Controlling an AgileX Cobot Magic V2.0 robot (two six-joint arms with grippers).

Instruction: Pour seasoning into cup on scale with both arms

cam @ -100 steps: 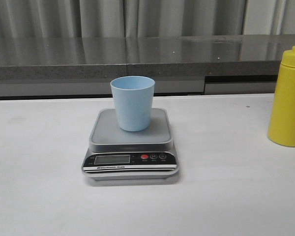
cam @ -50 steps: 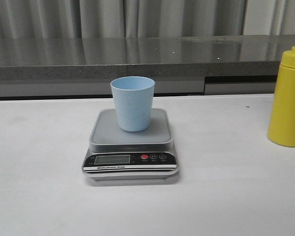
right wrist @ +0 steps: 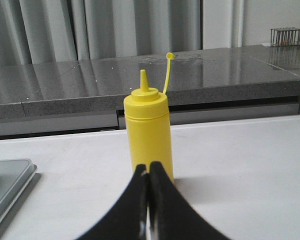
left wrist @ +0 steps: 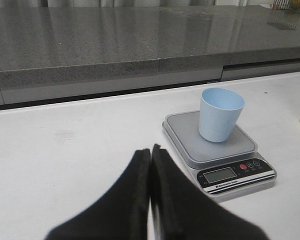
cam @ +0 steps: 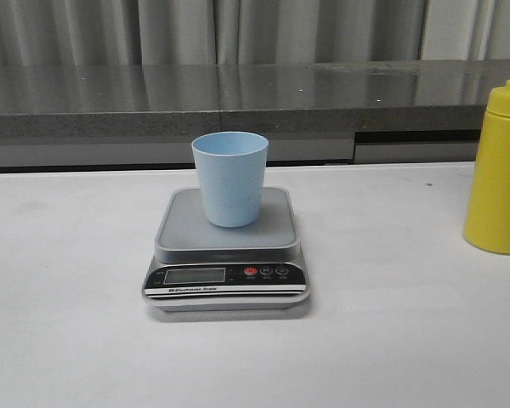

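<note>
The cup point(cam: 230, 178), a plain pale blue tumbler narrowing toward its base, stands upright and open-mouthed on the scale point(cam: 226, 252), a little behind the middle of the grey platform. The scale lies flat on the white bench point(cam: 391, 340), its black front panel with LCD and red button facing the front camera. The bottle point(cam: 498, 166), tall, opaque yellow, stands upright on the bench well to the right of the scale, cut off by the picture's edge. In the right wrist view its pointed nozzle is uncapped, the small tethered cap sticking up beside it.
</note>
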